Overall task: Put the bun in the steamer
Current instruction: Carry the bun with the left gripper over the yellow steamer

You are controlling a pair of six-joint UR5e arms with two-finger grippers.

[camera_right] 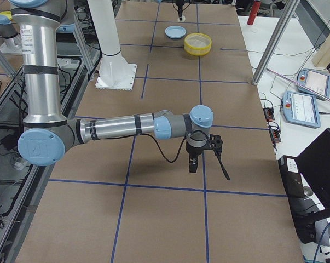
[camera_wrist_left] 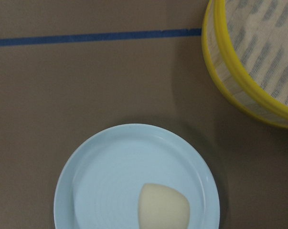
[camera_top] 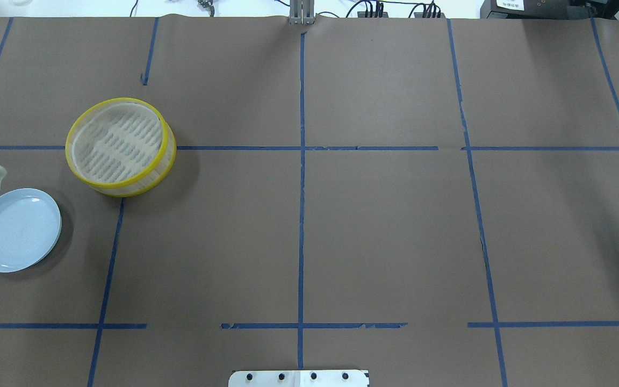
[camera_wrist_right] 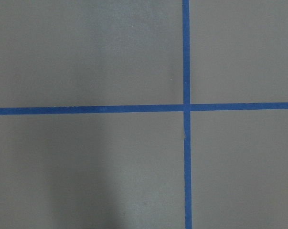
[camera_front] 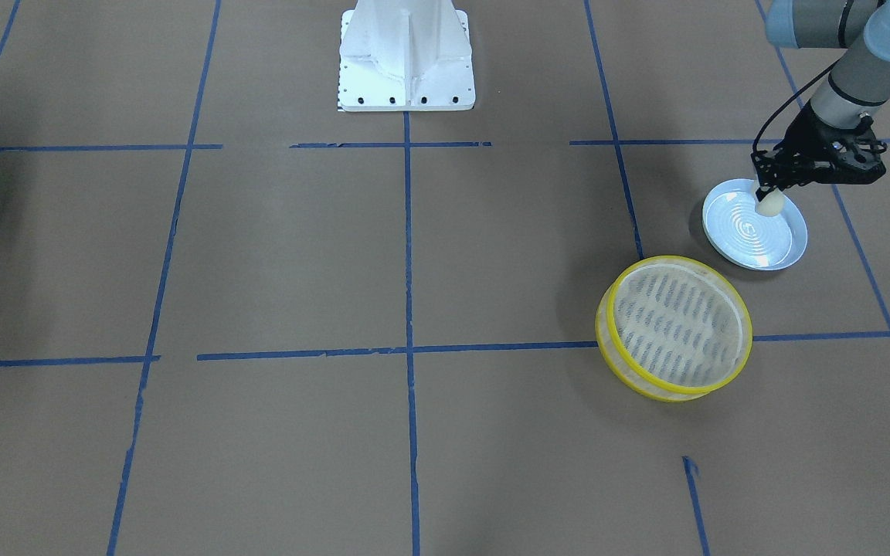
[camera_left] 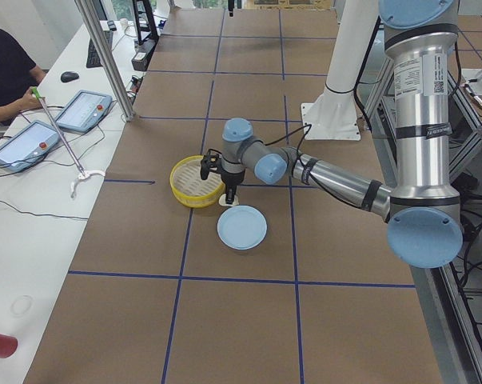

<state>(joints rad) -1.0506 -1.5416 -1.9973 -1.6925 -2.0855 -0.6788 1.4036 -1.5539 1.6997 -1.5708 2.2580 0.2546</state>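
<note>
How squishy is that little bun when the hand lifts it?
Probably squishy: the bun looks soft and puffy, like dough. Likely light too, since the left hand grips it over the plate with only a small pinch. It looks lumpy rather than ball-round, so it may not roll far.

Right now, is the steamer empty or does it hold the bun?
Empty: the steamer shows a bare slotted base. The bun is in the left gripper, over the blue plate.
</note>
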